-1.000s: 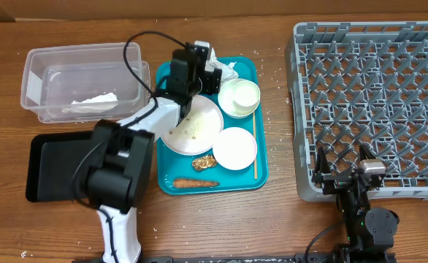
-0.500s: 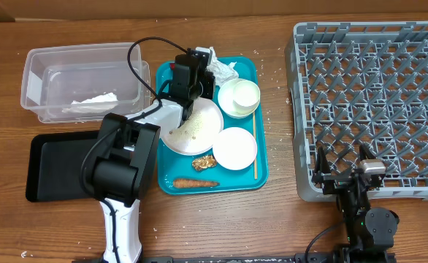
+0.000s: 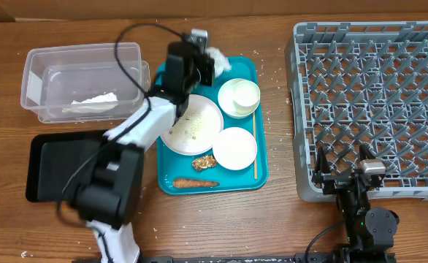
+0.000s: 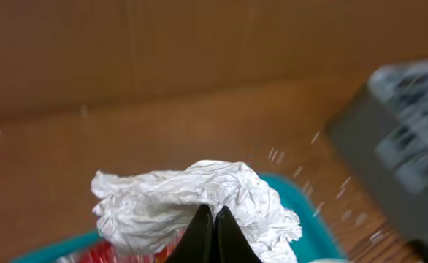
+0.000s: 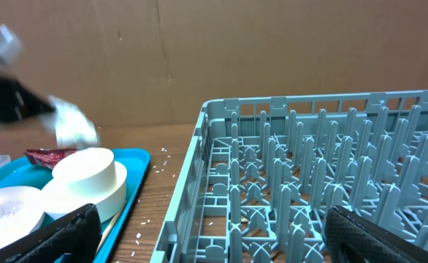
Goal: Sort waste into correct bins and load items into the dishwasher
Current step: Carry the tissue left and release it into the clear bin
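Observation:
My left gripper (image 3: 205, 63) is shut on a crumpled white napkin (image 3: 218, 60) above the far edge of the teal tray (image 3: 167, 157). In the left wrist view the black fingertips (image 4: 203, 226) pinch the napkin (image 4: 192, 197), with a red wrapper (image 4: 90, 252) just below it. On the tray lie a white plate (image 3: 196, 126) dusted with rice, two white bowls (image 3: 239, 97) (image 3: 234, 148), a brown lump (image 3: 204, 163) and a carrot. My right gripper (image 3: 343, 175) stands open at the near edge of the grey dish rack (image 3: 375, 102).
A clear tub (image 3: 82, 77) holding a white napkin (image 3: 90, 102) sits at the far left, with a black tray (image 3: 50, 168) in front of it. A thin wooden stick (image 3: 255, 150) lies along the teal tray's right side. Rice grains dot the wood between tray and rack.
My left gripper has shut on the napkin at the tray's far edge and lifted it slightly, with the arm swinging left. The right arm has not moved.

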`<state>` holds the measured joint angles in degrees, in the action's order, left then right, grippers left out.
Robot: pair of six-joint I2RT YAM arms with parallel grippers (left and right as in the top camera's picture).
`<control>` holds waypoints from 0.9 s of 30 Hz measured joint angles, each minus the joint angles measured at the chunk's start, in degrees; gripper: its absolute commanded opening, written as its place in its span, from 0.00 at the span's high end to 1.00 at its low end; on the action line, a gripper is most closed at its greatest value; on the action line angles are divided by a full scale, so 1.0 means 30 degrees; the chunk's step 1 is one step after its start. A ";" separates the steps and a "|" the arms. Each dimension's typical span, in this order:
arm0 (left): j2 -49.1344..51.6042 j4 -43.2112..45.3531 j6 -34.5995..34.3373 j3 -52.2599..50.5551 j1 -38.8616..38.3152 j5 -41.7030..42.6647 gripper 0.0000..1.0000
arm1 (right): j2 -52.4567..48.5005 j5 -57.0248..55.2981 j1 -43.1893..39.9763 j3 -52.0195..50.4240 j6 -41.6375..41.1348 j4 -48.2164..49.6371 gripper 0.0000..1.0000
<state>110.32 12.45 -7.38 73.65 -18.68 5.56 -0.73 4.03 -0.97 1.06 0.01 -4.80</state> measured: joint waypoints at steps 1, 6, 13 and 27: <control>-0.0590 0.0000 0.0000 0.0000 0.0000 0.0000 0.96 | 0.0000 0.0000 0.0000 0.0000 0.0015 0.0015 0.00; -0.3490 0.0000 0.0000 0.0007 0.0044 -0.0896 0.96 | 0.0000 0.0007 0.0000 0.0000 0.0007 0.0007 0.00; -0.4313 -0.1377 0.0000 0.0000 0.1115 -0.7176 0.96 | 0.0000 0.0000 0.0000 0.0000 0.0022 0.0015 0.00; -0.4306 -0.7759 -0.3745 0.0000 0.6353 -1.3420 0.00 | 0.0000 0.0000 0.0000 0.0000 0.0015 0.0000 0.00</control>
<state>97.41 -10.83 -18.61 73.65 0.38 -34.70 -0.73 4.03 -0.97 1.06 0.05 -4.80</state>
